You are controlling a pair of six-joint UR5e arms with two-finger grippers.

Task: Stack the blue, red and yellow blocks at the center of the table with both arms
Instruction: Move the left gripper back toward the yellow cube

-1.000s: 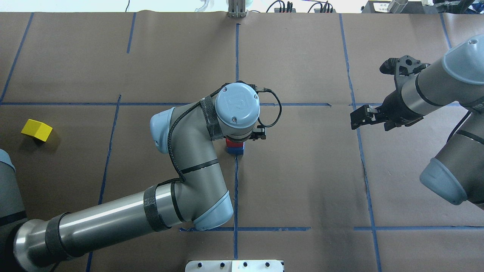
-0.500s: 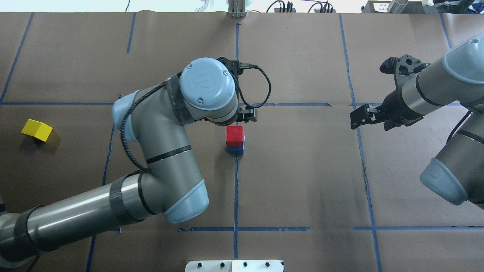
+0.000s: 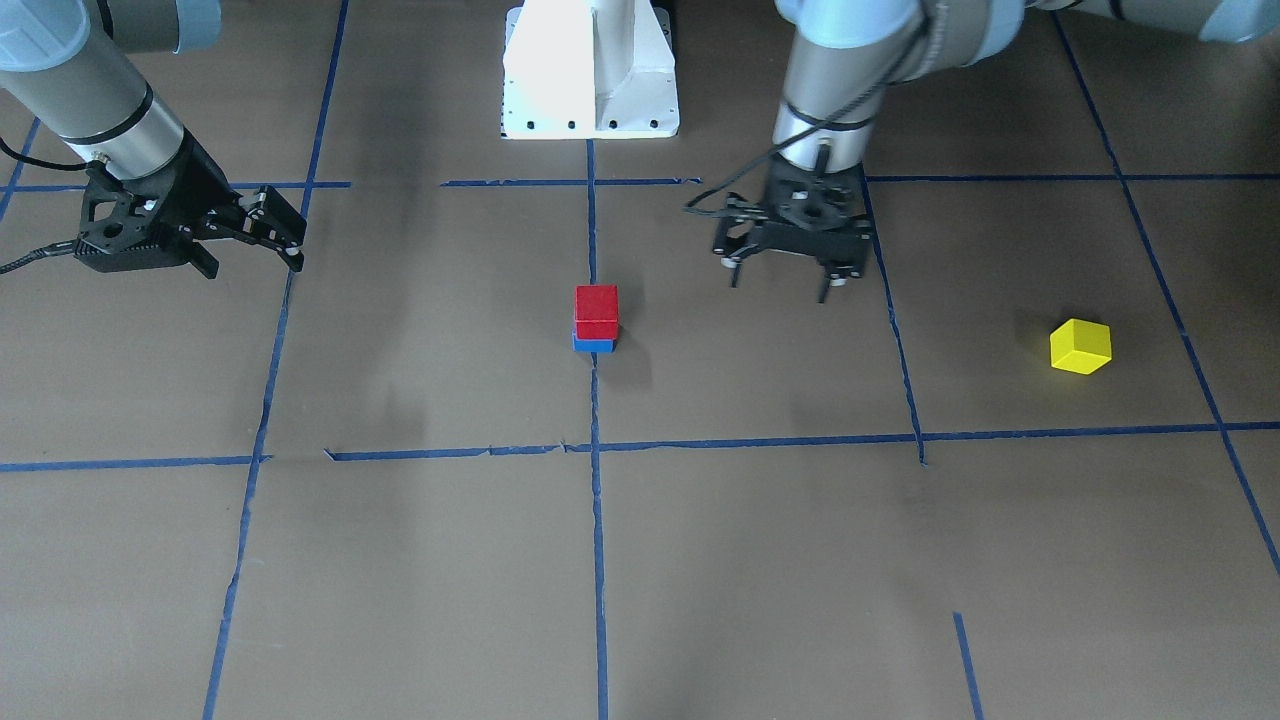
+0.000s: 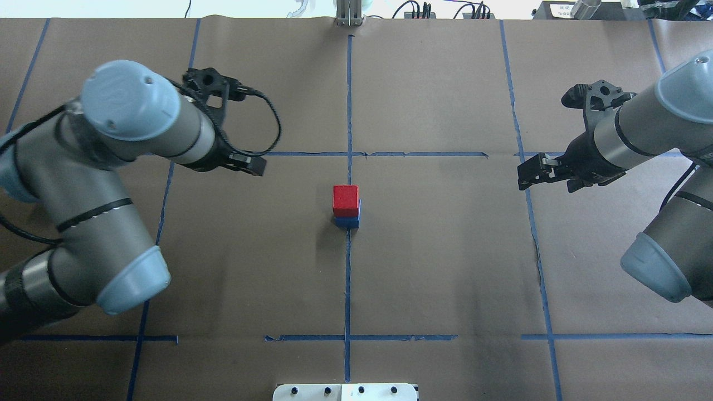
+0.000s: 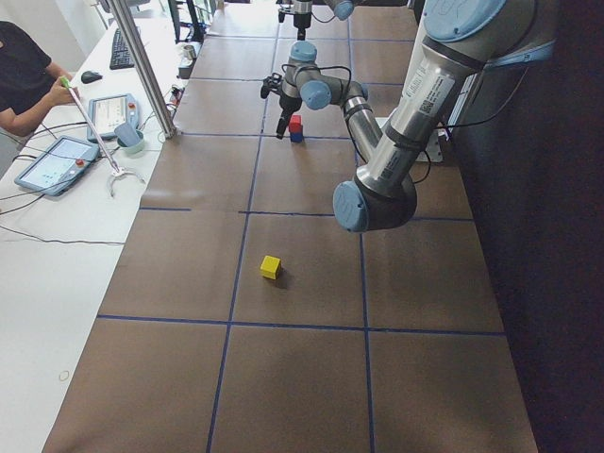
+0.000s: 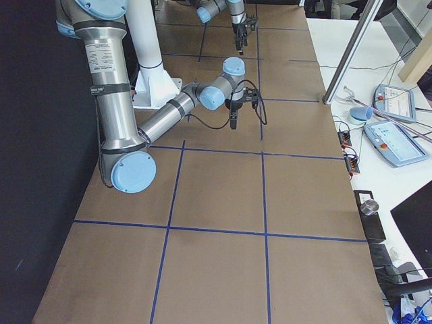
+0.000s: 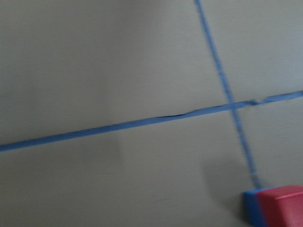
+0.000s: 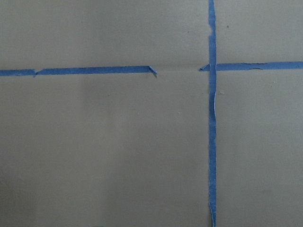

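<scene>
A red block sits on a blue block at the table's center, also seen in the front view as red block on blue block. The yellow block lies alone far on my left side; in the overhead view my left arm hides it. My left gripper is open and empty, hanging above the table between the stack and the yellow block; it also shows overhead. My right gripper is open and empty, well off to the stack's right.
The white robot base stands at my edge of the table. Blue tape lines cross the brown table cover. An operator sits with tablets at a side table beyond the far edge.
My left gripper has let go of the red block, leaving it on the blue one, and has swung up and away to the left. The right arm has not moved.
</scene>
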